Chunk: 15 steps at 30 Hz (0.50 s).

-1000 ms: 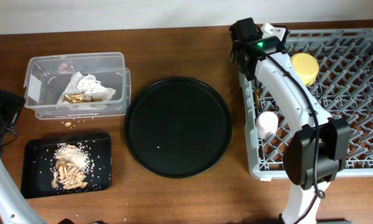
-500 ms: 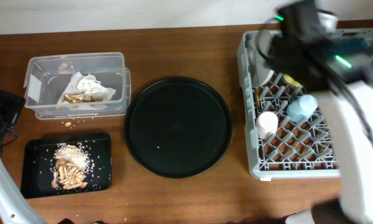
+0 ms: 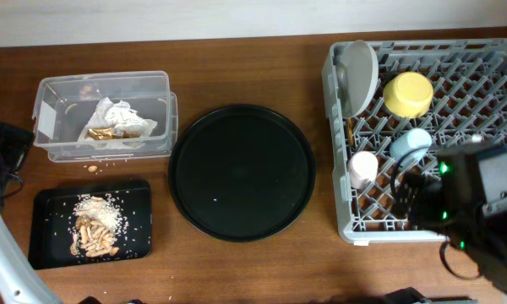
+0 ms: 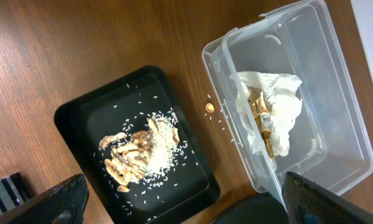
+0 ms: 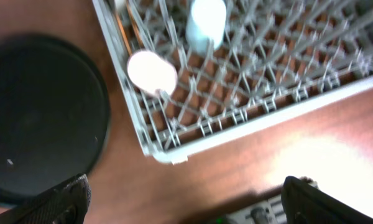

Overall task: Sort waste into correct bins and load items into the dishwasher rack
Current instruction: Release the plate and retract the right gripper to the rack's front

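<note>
My right tool (image 5: 183, 190) stands wide open with nothing in it. Its fingers show only as dark, blurred tips in the two lower corners of the right wrist view. Just above them in that view is a corner of the grey dishwasher rack (image 5: 168, 146). The pink cup (image 5: 152, 70) and the light-blue cup (image 5: 207, 22) sit near each other among its pegs.

My left tool (image 4: 183, 186) is spread just as wide and is equally empty. It hangs over the shallow black tray (image 4: 81, 118) with its rice and brown scraps (image 4: 140, 155). To the right in that view, the clear tub (image 4: 336, 81) holds the crumpled napkin (image 4: 273, 106) with gold-brown wrapper bits. A crumb (image 4: 209, 107) lies on the tabletop (image 4: 62, 43) between tray and tub.

From overhead, the yellow bowl (image 3: 408, 93) sits in the upper part of the rack. The plate (image 3: 357, 76) stands on edge at the rack's upper left corner. The round black tray (image 3: 241, 173) fills the middle of the frame.
</note>
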Available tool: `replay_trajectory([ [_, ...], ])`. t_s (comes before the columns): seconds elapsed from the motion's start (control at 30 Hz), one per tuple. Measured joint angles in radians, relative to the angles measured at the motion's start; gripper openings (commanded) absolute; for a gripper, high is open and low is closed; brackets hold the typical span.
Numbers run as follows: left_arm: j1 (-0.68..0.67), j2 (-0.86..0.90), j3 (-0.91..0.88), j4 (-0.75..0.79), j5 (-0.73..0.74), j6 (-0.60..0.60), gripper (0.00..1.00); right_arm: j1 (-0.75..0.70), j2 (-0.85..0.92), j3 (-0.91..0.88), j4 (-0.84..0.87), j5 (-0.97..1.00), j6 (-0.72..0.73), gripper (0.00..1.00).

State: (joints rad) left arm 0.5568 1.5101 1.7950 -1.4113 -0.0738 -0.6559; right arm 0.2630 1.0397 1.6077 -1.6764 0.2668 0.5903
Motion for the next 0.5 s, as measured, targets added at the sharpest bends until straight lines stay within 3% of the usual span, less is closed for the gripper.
replay_trajectory([
  [0.2,0.0,0.0,0.0,0.0,0.0,0.0,0.99,0.0,-0.04,-0.114,-0.016,-0.026,0.005,0.99],
  [0.5,0.0,0.0,0.0,0.0,0.0,0.0,0.99,0.0,0.036,-0.123,-0.013,-0.029,0.007,0.99],
])
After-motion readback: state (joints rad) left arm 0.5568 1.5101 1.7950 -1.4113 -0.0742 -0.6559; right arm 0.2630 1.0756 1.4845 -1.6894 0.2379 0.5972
